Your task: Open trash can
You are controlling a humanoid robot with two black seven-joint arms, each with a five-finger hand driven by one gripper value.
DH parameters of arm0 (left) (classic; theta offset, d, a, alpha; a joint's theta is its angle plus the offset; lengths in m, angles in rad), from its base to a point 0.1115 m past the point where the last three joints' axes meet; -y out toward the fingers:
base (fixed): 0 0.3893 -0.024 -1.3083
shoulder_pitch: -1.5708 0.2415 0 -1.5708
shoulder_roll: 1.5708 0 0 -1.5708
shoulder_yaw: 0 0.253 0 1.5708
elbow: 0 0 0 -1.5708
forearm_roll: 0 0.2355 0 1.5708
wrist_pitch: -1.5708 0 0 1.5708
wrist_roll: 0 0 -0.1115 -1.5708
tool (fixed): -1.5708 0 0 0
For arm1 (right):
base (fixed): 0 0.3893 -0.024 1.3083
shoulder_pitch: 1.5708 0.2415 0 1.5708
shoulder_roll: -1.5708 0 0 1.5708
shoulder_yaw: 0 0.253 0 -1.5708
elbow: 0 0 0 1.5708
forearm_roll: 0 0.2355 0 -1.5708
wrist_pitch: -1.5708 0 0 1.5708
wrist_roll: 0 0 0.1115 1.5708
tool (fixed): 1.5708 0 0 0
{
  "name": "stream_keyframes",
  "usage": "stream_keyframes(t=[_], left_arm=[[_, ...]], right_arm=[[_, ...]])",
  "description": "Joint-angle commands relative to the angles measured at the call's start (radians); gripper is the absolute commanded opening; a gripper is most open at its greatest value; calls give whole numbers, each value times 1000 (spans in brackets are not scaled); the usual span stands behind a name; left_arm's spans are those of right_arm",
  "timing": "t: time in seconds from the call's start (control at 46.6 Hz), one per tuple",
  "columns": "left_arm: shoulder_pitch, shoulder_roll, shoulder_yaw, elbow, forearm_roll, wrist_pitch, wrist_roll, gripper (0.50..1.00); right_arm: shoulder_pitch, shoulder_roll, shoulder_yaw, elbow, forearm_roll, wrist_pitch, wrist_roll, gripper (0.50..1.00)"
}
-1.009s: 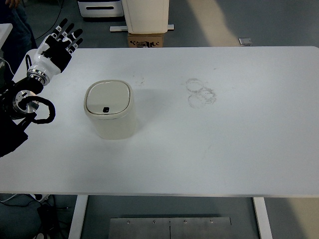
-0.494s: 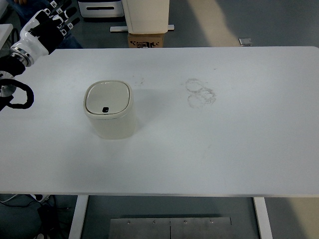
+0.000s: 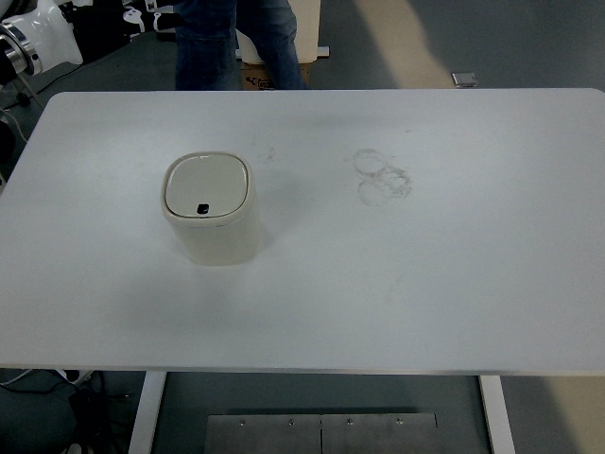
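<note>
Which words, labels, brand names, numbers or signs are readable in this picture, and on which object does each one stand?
No text can be read in this view.
The cardboard box behind the table carries dark print, but a person's legs hide most of it and the rest is too small to read.
The trash can shows only a small dark button on its closed lid, with no lettering.
The ring marks on the table are stains, not writing.

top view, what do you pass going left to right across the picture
robot arm at the top left corner → trash can with its lid shut → person's legs beyond the table's far edge → ring stains on the table
</note>
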State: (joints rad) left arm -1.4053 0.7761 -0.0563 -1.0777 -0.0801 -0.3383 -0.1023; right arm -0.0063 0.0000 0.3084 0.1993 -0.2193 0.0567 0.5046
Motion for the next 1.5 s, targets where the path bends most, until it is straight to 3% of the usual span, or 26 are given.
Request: stream_keyframes(t=[0.0, 0.172, 0.322, 0.515, 0.816, 1.482], left_arm=[[-69, 23, 74, -28, 19, -50, 1, 1000], [-208, 42, 196, -70, 71, -131, 3, 1000], [-316, 42, 268, -93, 152, -195, 88, 1000], [-383, 31, 335, -149, 255, -271, 136, 1000], [-497, -11, 461, -226, 391, -273, 156, 1000], [-518, -15, 593, -335, 526, -273, 158, 1000]], right_arm=[[0, 0, 0, 0, 0, 0, 0, 991], [0, 0, 0, 0, 0, 0, 0, 991], [0, 0, 0, 0, 0, 0, 0, 993], [0, 0, 0, 0, 0, 0, 0, 991], [0, 0, 0, 0, 0, 0, 0, 991], [0, 0, 0, 0, 0, 0, 0, 991]])
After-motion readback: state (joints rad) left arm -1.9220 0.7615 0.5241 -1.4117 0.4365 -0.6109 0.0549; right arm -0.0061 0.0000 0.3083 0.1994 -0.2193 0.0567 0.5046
